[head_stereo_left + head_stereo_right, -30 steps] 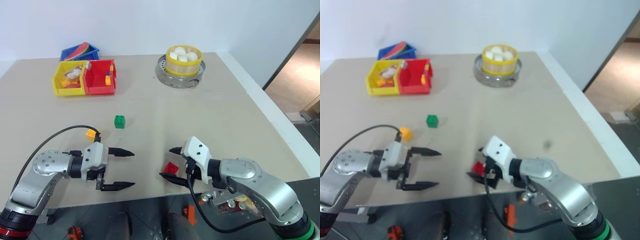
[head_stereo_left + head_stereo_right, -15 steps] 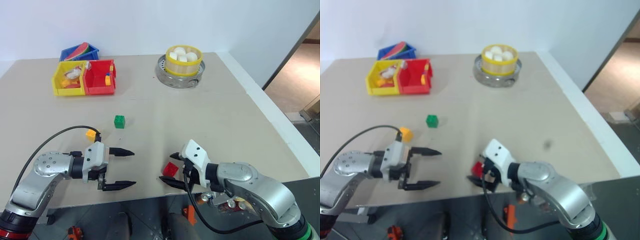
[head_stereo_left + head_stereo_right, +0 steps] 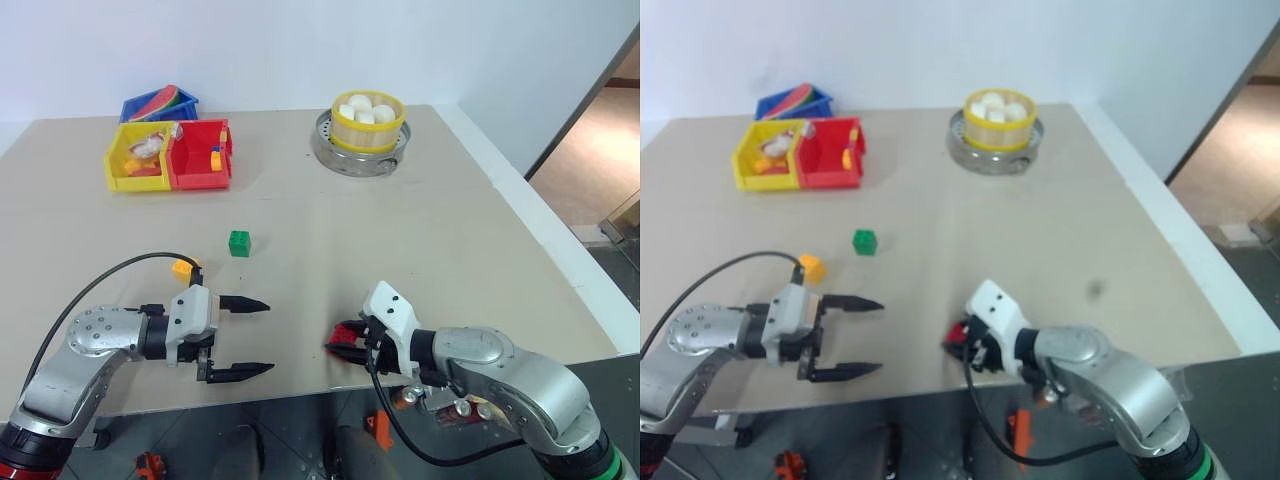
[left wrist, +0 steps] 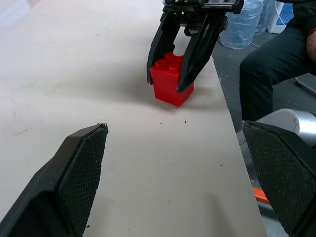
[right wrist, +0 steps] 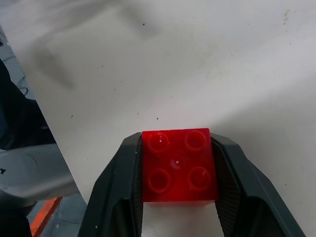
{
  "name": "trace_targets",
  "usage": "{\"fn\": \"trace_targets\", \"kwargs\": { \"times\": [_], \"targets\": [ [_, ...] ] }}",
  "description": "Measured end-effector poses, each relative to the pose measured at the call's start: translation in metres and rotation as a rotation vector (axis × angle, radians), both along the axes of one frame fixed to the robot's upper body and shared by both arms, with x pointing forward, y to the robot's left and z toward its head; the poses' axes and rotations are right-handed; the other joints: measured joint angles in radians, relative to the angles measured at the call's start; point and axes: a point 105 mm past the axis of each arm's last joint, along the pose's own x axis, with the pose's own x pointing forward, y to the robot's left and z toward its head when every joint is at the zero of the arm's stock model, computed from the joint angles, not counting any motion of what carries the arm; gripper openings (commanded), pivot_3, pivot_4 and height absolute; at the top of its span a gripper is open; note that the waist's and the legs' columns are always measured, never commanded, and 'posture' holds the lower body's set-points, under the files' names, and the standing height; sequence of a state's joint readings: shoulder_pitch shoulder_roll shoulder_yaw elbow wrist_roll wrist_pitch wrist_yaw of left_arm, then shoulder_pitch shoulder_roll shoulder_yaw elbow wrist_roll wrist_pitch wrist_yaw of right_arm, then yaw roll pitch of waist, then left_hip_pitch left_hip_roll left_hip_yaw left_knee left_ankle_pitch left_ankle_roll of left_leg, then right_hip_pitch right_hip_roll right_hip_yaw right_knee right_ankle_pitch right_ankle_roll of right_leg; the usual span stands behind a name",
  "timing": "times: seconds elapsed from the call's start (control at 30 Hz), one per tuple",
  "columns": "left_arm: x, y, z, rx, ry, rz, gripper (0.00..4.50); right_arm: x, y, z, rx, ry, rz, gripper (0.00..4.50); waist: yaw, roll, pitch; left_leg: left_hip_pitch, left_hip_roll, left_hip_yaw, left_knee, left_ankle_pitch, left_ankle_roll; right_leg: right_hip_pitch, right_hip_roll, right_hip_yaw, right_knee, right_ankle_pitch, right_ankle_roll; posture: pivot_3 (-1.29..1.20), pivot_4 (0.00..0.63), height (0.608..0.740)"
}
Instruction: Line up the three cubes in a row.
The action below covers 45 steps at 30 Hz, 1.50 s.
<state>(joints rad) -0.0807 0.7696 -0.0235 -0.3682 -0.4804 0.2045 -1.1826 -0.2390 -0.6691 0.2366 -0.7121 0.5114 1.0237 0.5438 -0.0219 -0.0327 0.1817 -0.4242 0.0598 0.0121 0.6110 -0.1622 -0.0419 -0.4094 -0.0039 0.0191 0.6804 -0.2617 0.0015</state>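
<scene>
**Table stock: three cubes, two grippers, bins and steamer**

- Red cube (image 5: 178, 165): near the front edge of the table (image 3: 420, 230), studs up, resting on the surface. Clamped between the two black fingers of the right gripper (image 3: 345, 343), one finger pressed against each side.
- Green cube (image 3: 239, 243): alone on open tabletop, further back and to the left of the red one, well apart from it.
- Yellow-orange cube (image 3: 182, 267): left of and slightly nearer than the green cube, just behind the left gripper, beside its black cable.
- Left gripper (image 3: 254, 337): near the front edge, fingers spread wide with nothing between them, pointing across toward the right gripper.
- Yellow bin (image 3: 136, 157) and red bin (image 3: 197, 158): side by side at the back left, small items inside. A blue bin (image 3: 158, 105) sits behind them.
- Yellow steamer basket (image 3: 368, 120): back centre-right, holding white buns, set on a metal tray (image 3: 330, 150)
</scene>
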Motion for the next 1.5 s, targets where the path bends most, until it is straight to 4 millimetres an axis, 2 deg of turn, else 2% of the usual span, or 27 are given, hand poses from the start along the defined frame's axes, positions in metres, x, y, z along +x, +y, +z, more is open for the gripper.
{"fn": "trace_targets", "kwargs": {
  "times": [0.07,0.23,0.43,0.53,0.63,0.9,1.03,1.1,1.13,1.3,1.33,1.4,1.5],
  "targets": [
    [0.001,0.001,0.0,0.001,-0.006,0.01,4.5,0.012,-0.006,0.005,-0.016,-0.033,-0.001,1.32,-0.001,0.0,0.0,0.0,0.0,0.001,0.0,0.0,0.0,0.0,0.0,0.001,0.0,0.0,0.0,0.0,0.15,0.74],
    [0.009,0.011,-0.002,0.008,-0.022,0.073,4.5,0.053,-0.01,0.038,-0.058,-0.186,0.088,1.32,-0.003,0.0,0.0,0.001,0.002,0.002,0.001,0.0,0.001,-0.001,0.001,0.001,0.0,0.0,-0.001,0.0,0.15,0.74],
    [0.008,0.017,-0.008,0.017,-0.013,0.114,4.5,0.083,0.023,0.056,-0.077,-0.276,0.338,1.32,-0.004,0.0,0.0,0.0,0.003,0.002,-0.002,-0.001,0.002,-0.002,0.004,0.001,0.0,0.002,0.002,0.0,0.15,0.74],
    [0.007,0.022,-0.011,0.013,0.0,0.15,4.5,0.09,0.035,0.053,-0.068,-0.257,0.416,1.32,-0.003,0.0,0.0,-0.001,0.003,0.002,-0.002,-0.003,0.003,-0.003,0.004,0.001,0.0,0.001,0.002,0.0,0.15,0.74],
    [0.004,0.028,-0.016,0.012,0.018,0.19,4.5,0.09,0.043,0.042,-0.092,-0.219,0.523,1.32,-0.001,0.0,0.0,-0.002,0.003,0.003,-0.002,-0.004,0.005,-0.004,0.004,0.001,0.0,0.0,0.002,0.0,0.15,0.74],
    [0.008,0.037,-0.01,-0.011,-0.007,0.287,4.5,0.099,0.031,0.021,-0.166,-0.148,0.594,1.32,0.0,0.0,0.0,-0.003,0.004,0.003,-0.001,-0.004,0.005,-0.005,0.004,0.001,0.001,0.002,0.001,0.0,0.15,0.74],
    [0.009,0.036,-0.008,-0.018,-0.006,0.295,4.5,0.102,0.035,0.019,-0.177,-0.151,0.623,1.32,-0.001,0.0,0.0,-0.002,0.006,0.004,-0.001,-0.004,0.004,-0.005,0.006,0.002,0.002,0.003,0.0,0.0,0.15,0.74],
    [0.009,0.036,-0.008,-0.019,-0.005,0.298,4.5,0.103,0.034,0.019,-0.176,-0.153,0.628,2.33,-0.001,0.0,0.0,-0.002,0.006,0.003,-0.001,-0.004,0.004,-0.005,0.006,0.002,0.002,0.003,0.0,0.0,0.15,0.74],
    [0.01,0.036,-0.008,-0.02,-0.005,0.302,4.5,0.104,0.034,0.019,-0.182,-0.157,0.63,2.5,-0.001,0.0,0.0,-0.001,0.006,0.004,-0.001,-0.004,0.004,-0.005,0.007,0.002,0.002,0.003,-0.001,0.0,0.15,0.74],
    [0.013,0.037,-0.009,-0.026,0.011,0.338,4.5,0.11,0.031,0.013,-0.191,-0.139,0.606,4.28,-0.001,0.0,0.0,-0.001,0.006,0.005,-0.001,-0.004,0.004,-0.006,0.007,0.003,0.002,0.003,-0.001,0.0,0.15,0.74],
    [0.014,0.037,-0.008,-0.033,0.015,0.346,4.5,0.11,0.032,0.013,-0.186,-0.14,0.604,4.46,-0.001,0.0,0.001,-0.001,0.006,0.005,-0.001,-0.004,0.004,-0.006,0.007,0.003,0.002,0.003,-0.001,0.0,0.15,0.74],
    [0.019,0.037,-0.007,-0.056,0.027,0.375,4.5,0.112,0.033,0.018,-0.169,-0.147,0.596,4.46,-0.001,0.001,0.001,-0.002,0.006,0.005,-0.001,-0.004,0.004,-0.006,0.007,0.003,0.002,0.003,-0.001,0.0,0.15,0.74],
    [0.029,0.04,-0.001,-0.099,0.041,0.465,4.5,0.114,0.035,0.038,-0.1,-0.185,0.55,4.46,0.0,0.001,0.001,-0.002,0.006,0.005,-0.001,-0.004,0.004,-0.006,0.007,0.003,0.002,0.004,0.0,0.0,0.15,0.74]
  ]
}}
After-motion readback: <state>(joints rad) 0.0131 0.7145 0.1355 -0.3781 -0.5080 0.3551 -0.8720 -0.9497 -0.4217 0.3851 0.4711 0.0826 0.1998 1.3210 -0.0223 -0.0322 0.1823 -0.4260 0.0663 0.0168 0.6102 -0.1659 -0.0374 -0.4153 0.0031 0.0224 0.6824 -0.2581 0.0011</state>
